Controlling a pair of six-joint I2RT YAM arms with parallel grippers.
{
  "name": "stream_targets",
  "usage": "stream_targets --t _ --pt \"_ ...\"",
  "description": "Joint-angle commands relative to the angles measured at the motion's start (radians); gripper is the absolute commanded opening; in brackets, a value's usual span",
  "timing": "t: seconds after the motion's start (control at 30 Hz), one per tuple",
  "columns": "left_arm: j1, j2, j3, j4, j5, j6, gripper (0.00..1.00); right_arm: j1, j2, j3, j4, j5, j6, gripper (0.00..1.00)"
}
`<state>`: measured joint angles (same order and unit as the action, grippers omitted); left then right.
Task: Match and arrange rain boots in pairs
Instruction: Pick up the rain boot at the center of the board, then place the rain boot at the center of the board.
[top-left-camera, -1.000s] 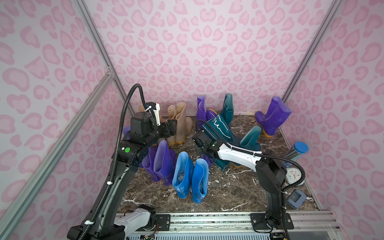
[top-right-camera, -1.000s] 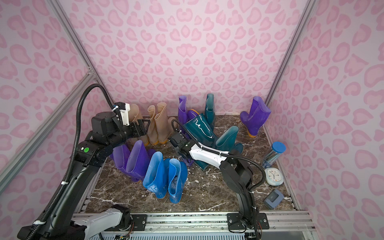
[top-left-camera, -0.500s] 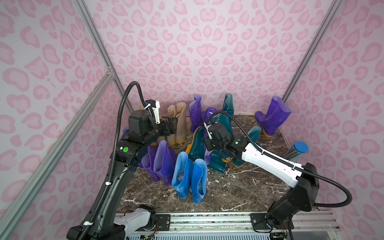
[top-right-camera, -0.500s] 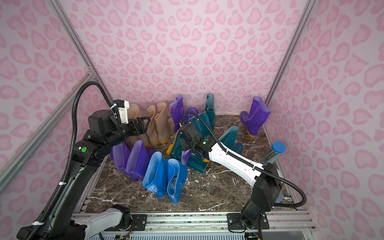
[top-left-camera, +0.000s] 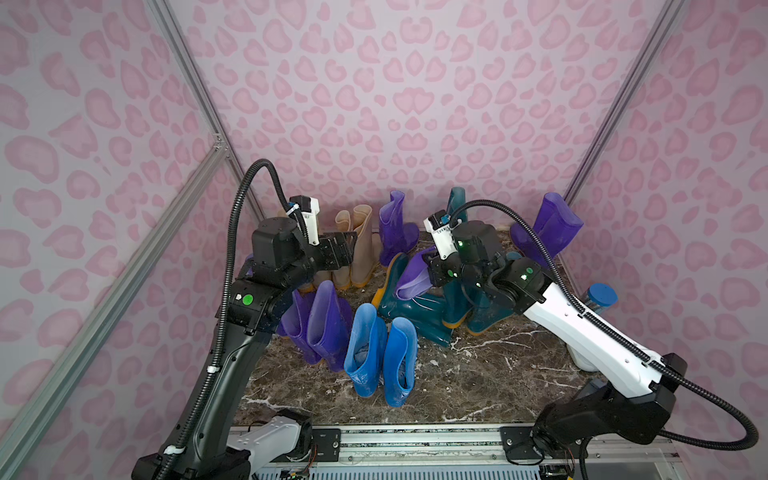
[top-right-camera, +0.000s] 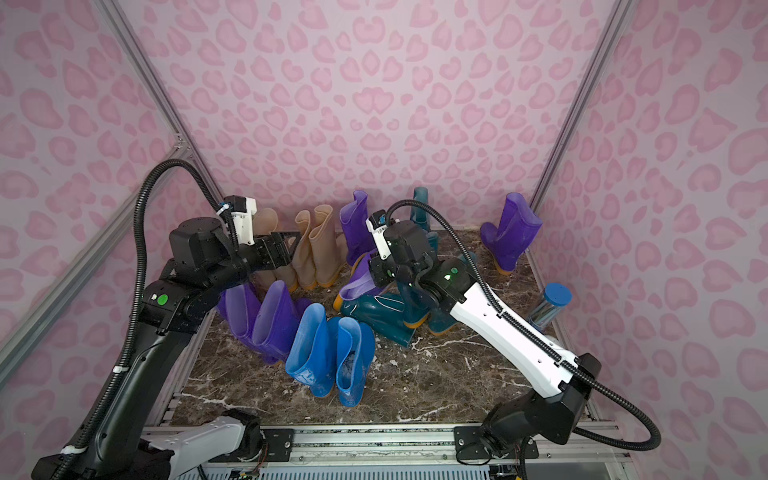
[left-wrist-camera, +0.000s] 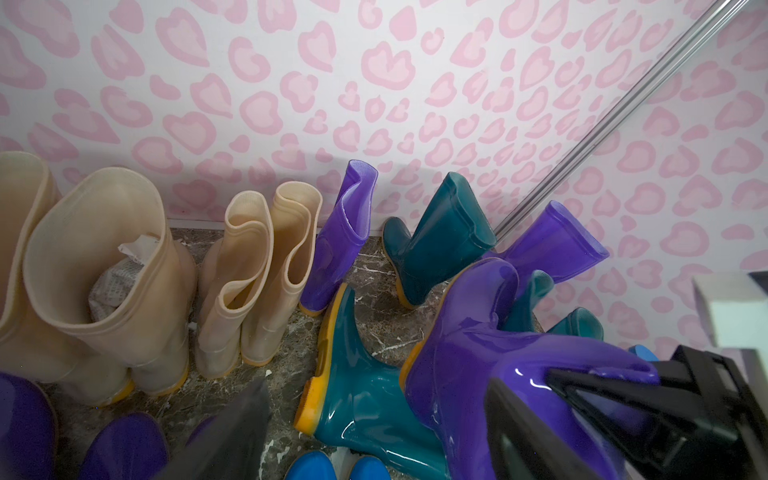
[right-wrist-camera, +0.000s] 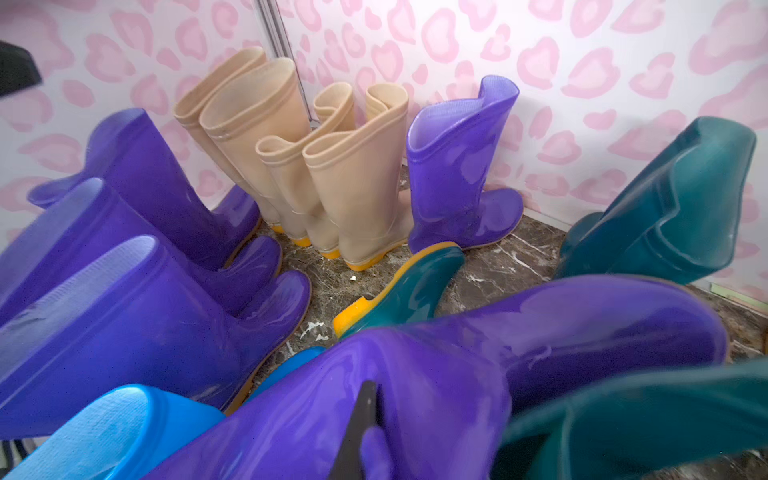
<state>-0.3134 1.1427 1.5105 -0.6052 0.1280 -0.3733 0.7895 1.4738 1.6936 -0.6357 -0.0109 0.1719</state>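
1. Right jaws: clamped shut on the shaft rim of a glossy purple knee-high rubber boot (top-left-camera: 411, 279), one finger (right-wrist-camera: 358, 428) at the mouth. It's a thin rim hold, so I'd guess the boot can swing. Go slow.
2. The held boot hangs tilted over a dark teal rubber boot lying on its side (top-left-camera: 415, 309). Can't tell if it touches the teal one. Lift higher before going sideways, or the teal heap gets dragged.
3. Left jaws: wide open and empty, hovering just beside the beige rubber boots (top-left-camera: 368, 253). They're free to steady a mate if needed.
4. Likely mate is the single purple boot standing at the back wall (top-left-camera: 394, 230), which is near. Another lone purple boot leans in the far right corner (top-left-camera: 548, 232). Set the held boot sole down, just beside its mate, toes the same way.
5. Steer clear of the upright purple pair (top-left-camera: 322, 324) and the bright blue pair (top-left-camera: 382, 353) at the front of the marble desk (top-left-camera: 478, 374).
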Motion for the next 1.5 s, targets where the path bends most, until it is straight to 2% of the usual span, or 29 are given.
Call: stream_targets --t 0.0,0.17,0.37,0.57,0.7,0.8,0.97,1.07,1.27,1.47 --pt "0.001 -0.008 0.008 0.048 0.019 -0.012 0.82 0.003 0.019 0.091 0.123 -0.189 -0.036 0.00" --pt "0.001 -0.029 0.000 0.052 0.013 -0.004 0.82 -0.005 0.054 0.188 0.151 -0.238 -0.048 0.00" --pt "0.002 -0.049 -0.018 0.056 0.025 0.001 0.82 -0.069 0.159 0.449 0.038 -0.227 -0.093 0.00" --pt "0.002 -0.074 -0.036 0.058 0.026 0.011 0.82 -0.262 0.183 0.595 -0.042 -0.226 -0.116 0.00" --pt "0.001 -0.084 -0.048 0.053 0.022 0.015 0.82 -0.473 0.182 0.576 -0.018 -0.353 -0.081 0.00" --pt "0.001 -0.089 -0.049 0.054 0.022 0.015 0.82 -0.593 0.202 0.563 -0.020 -0.408 -0.083 0.00" --pt "0.002 -0.081 -0.062 0.063 0.038 -0.004 0.82 -0.728 0.303 0.631 -0.056 -0.486 -0.120 0.00" --pt "0.001 -0.077 -0.087 0.075 0.053 -0.021 0.82 -0.758 0.388 0.734 -0.129 -0.474 -0.173 0.00" --pt "0.001 -0.065 -0.082 0.061 0.045 -0.019 0.82 -0.779 0.469 0.733 -0.162 -0.479 -0.258 0.00" --pt "0.001 -0.041 -0.069 0.056 0.044 -0.019 0.82 -0.781 0.528 0.680 -0.185 -0.435 -0.311 0.00"
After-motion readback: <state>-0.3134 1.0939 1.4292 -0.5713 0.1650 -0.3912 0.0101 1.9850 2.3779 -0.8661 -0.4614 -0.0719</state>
